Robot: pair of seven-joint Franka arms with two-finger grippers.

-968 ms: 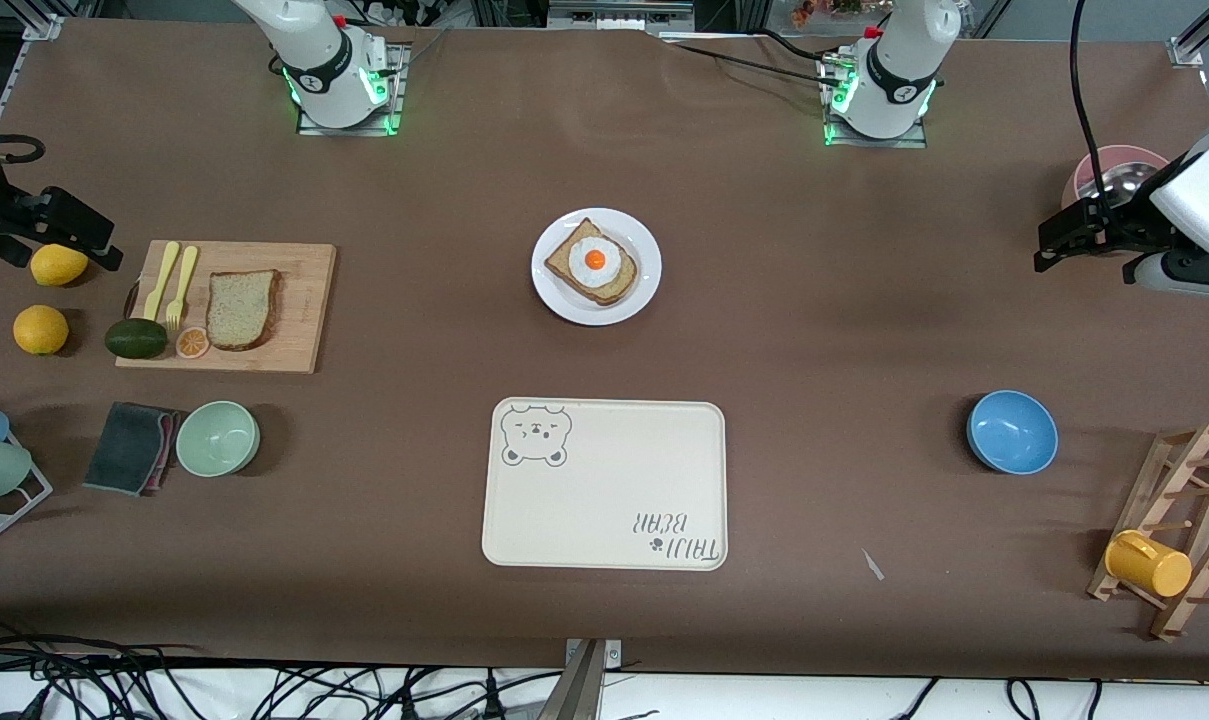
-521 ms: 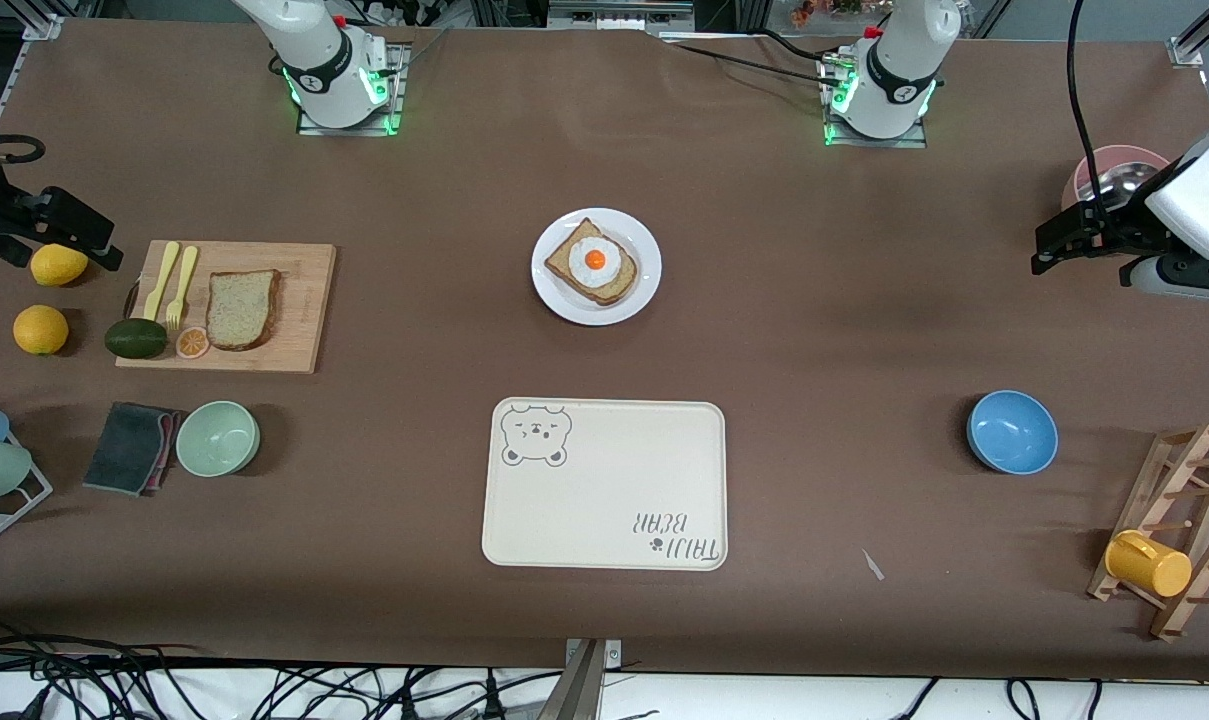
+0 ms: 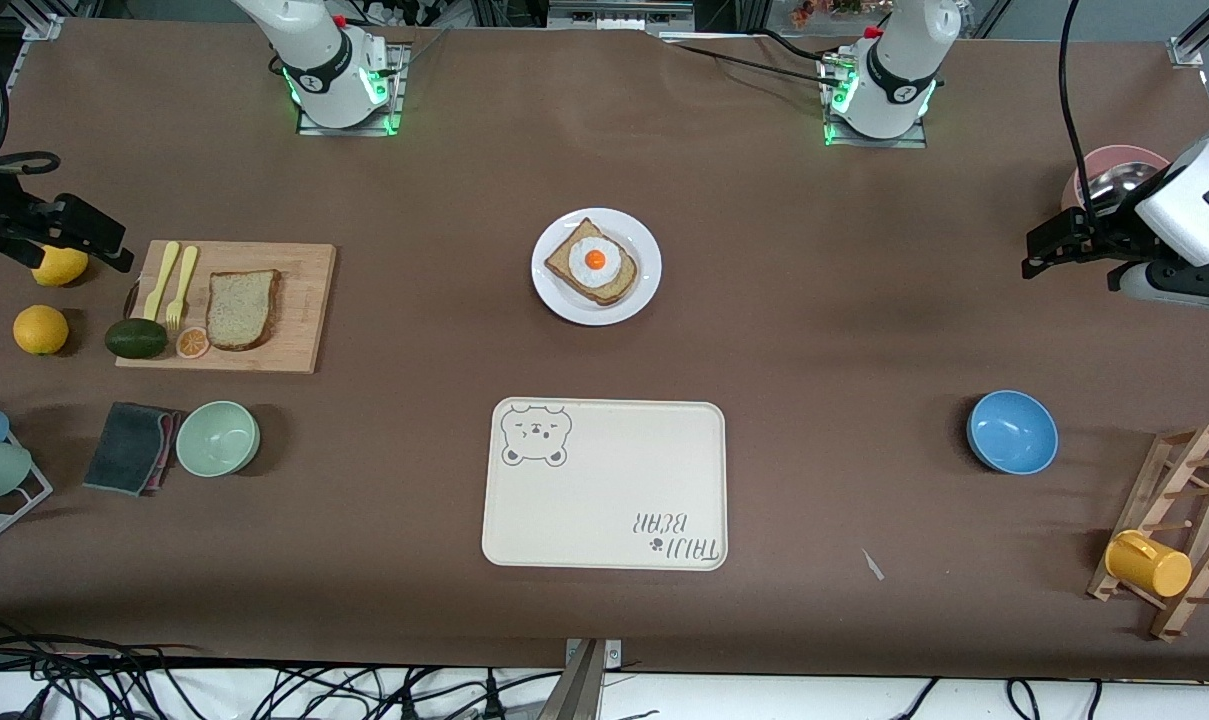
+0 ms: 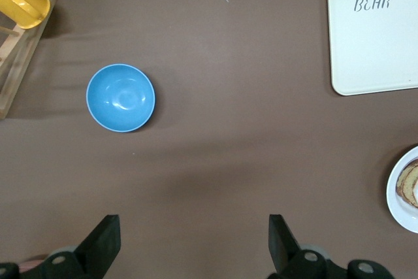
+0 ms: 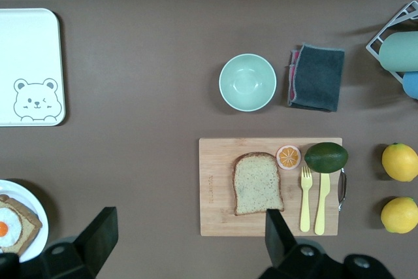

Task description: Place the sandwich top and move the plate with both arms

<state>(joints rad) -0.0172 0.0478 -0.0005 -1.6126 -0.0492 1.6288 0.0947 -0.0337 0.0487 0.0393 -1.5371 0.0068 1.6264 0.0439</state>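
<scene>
The right end effector [image 3: 114, 255] hangs in the air with its fingers [image 5: 98, 236] spread wide and nothing between them, over the worktop [image 3: 414, 330] at the right arm's end, near the wooden cutting board [image 3: 299, 305]. On that board lies the sandwich top [image 3: 242, 309], a plain speckled slice, flat and untouched, with an orange slice [image 3: 192, 342], a dark green avocado [image 3: 135, 338] and a yellow fork and knife [image 3: 174, 283] next to it. A lemon [image 3: 40, 329] sits near the avocado, and nearer the front camera than the board are a pale green bowl [image 3: 217, 438] and a folded dark cloth [image 3: 129, 447]. The left end effector [image 3: 1039, 255] also hangs in the air, fingers [image 4: 104, 240] wide apart and empty, over bare worktop at the left arm's end, close to a pink bowl [image 3: 1114, 170]. A blue bowl [image 3: 1012, 431] rests nearer the front camera, and a wooden rack [image 3: 1179, 520] with a yellow cup [image 3: 1148, 564] stands toward the corner. The plate [image 3: 554, 290] sits mid-worktop, between the two arms' bases, carrying a bread slice with a fried egg [image 3: 595, 260]. The cream bear-printed tray [image 3: 604, 490] lies nearer the front camera than the plate, apart from it.
</scene>
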